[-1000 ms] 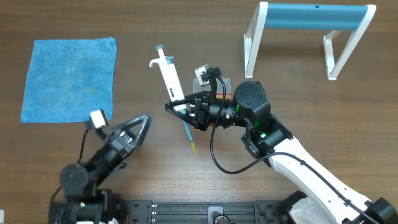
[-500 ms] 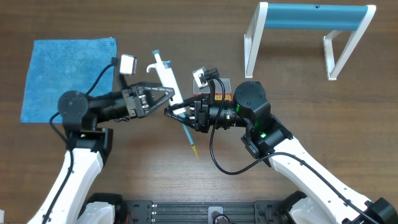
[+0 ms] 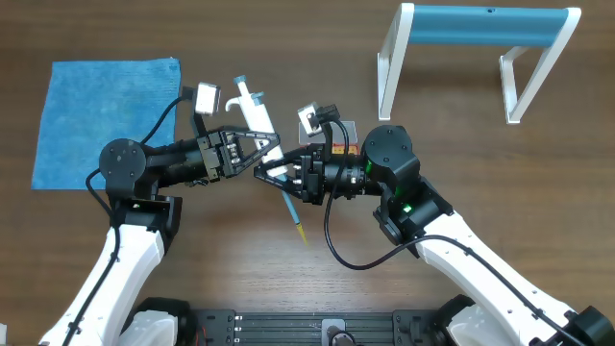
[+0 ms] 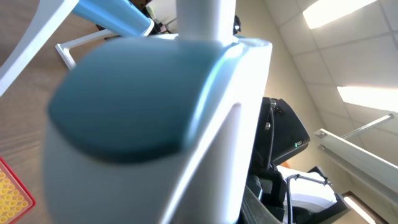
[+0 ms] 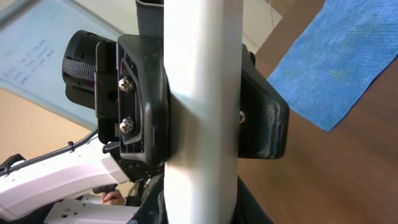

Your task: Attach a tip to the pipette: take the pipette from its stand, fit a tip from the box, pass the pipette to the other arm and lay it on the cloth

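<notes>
White pipette (image 3: 256, 111), yellow tip (image 3: 301, 231) fitted, is held above the worktop (image 3: 250, 284) for handover. The right gripper (image 3: 273, 171) has its fingers clamped on the lower body, and the left gripper (image 3: 267, 145) has its fingers closed just above. The blue cloth (image 3: 106, 120) lies on the left arm's side.

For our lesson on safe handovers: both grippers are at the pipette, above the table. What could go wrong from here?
1. The left gripper grips the pipette right beside the right gripper. If the right one opens before that grip is firm, the pipette may drop or tilt.
2. The yellow tip sticks out past both grippers, unprotected. It could be knocked loose on the way to the cloth.
</notes>
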